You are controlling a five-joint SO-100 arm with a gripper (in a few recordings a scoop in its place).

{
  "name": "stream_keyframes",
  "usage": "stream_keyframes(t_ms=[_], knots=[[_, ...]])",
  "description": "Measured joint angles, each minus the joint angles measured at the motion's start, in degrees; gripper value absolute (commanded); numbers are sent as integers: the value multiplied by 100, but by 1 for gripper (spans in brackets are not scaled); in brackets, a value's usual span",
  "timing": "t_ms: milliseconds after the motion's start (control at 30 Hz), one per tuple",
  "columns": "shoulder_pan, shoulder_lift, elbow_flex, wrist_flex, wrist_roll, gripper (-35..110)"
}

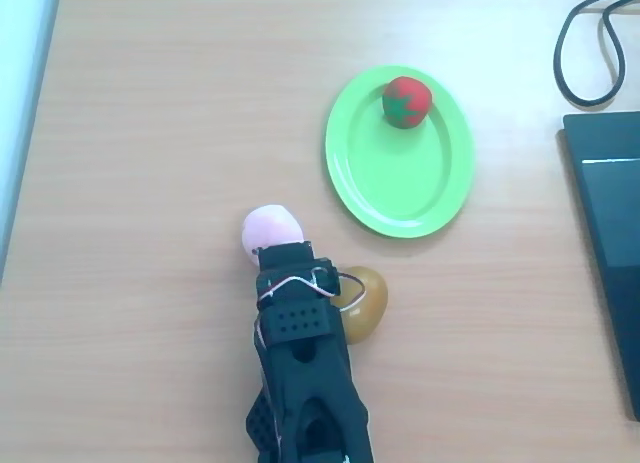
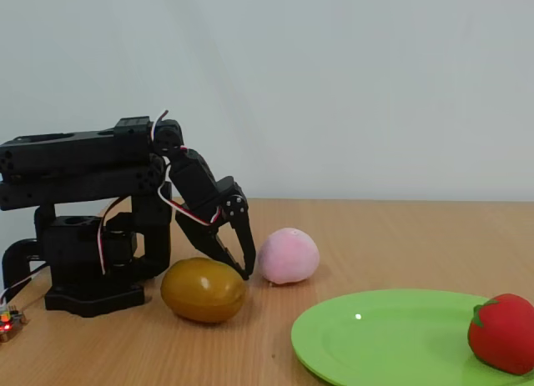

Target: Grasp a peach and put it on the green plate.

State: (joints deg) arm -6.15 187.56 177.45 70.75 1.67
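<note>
The pale pink peach (image 1: 270,226) (image 2: 289,256) lies on the wooden table, left of the green plate (image 1: 400,173) (image 2: 392,332). My black gripper (image 2: 239,265) (image 1: 284,253) points down with its tips at the table right beside the peach, on its arm side. The jaws are fully shut and nothing is between them. In the overhead view the gripper's head covers the peach's near edge. The peach appears to touch or nearly touch the outer finger (image 2: 247,244).
A red fruit with a green leaf top (image 1: 406,101) (image 2: 502,332) lies on the plate's far end. A glossy yellow-brown oval fruit (image 1: 362,301) (image 2: 203,289) rests right beside the gripper. A black device (image 1: 612,243) and a cable (image 1: 590,43) sit at the right edge.
</note>
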Motion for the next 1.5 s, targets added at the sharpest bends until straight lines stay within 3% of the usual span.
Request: stream_keyframes(t_ms=[1233, 1500], knots=[[123, 0, 0, 0, -114, -7], [-44, -53, -738, -26, -35, -7]])
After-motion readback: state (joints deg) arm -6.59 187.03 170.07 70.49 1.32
